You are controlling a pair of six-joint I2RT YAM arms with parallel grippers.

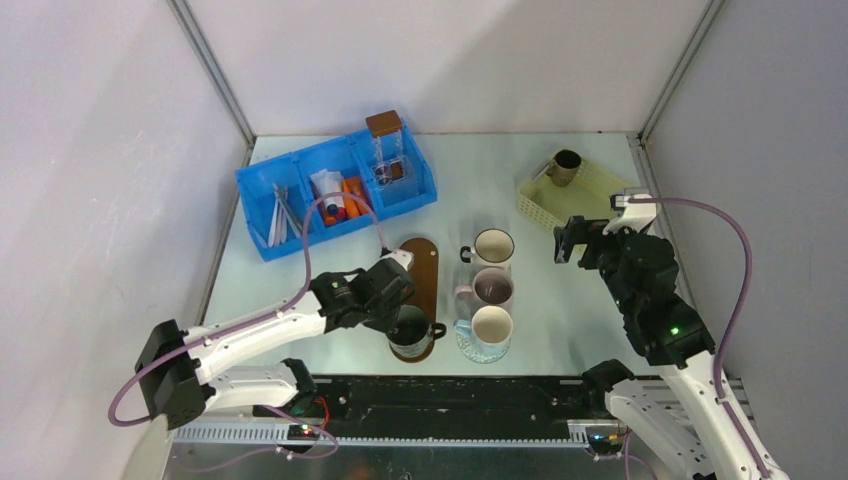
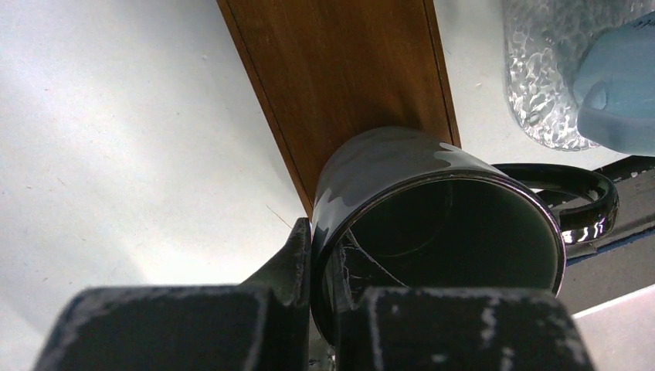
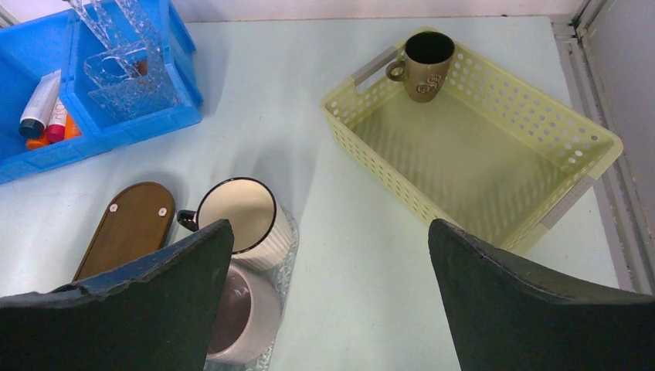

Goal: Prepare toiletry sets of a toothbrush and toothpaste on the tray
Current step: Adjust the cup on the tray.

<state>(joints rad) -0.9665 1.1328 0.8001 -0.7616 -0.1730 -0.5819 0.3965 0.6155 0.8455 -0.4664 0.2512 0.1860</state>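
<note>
Blue bin (image 1: 415, 195) at ten o'clock holds the toothbrush bundle (image 1: 281, 215) in its left compartment, the toothpaste tubes (image 1: 338, 195) in the middle and a clear brown-lidded box (image 1: 388, 150) on the right. A yellow basket (image 3: 541, 131) at two o'clock holds a brown mug (image 3: 423, 66). The left gripper (image 2: 318, 301) pinches the wall of a dark mug (image 2: 402, 166) at the near end of the wooden tray (image 2: 340, 69), toward six o'clock, one finger inside, one outside. The right gripper (image 3: 328, 232) gapes wide, empty. Brush heads are too small to make out.

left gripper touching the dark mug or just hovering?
Touching. Left wrist view: the left gripper straddles the rim of the dark mug, its outer finger pressed against the wall and the other inside.
</note>
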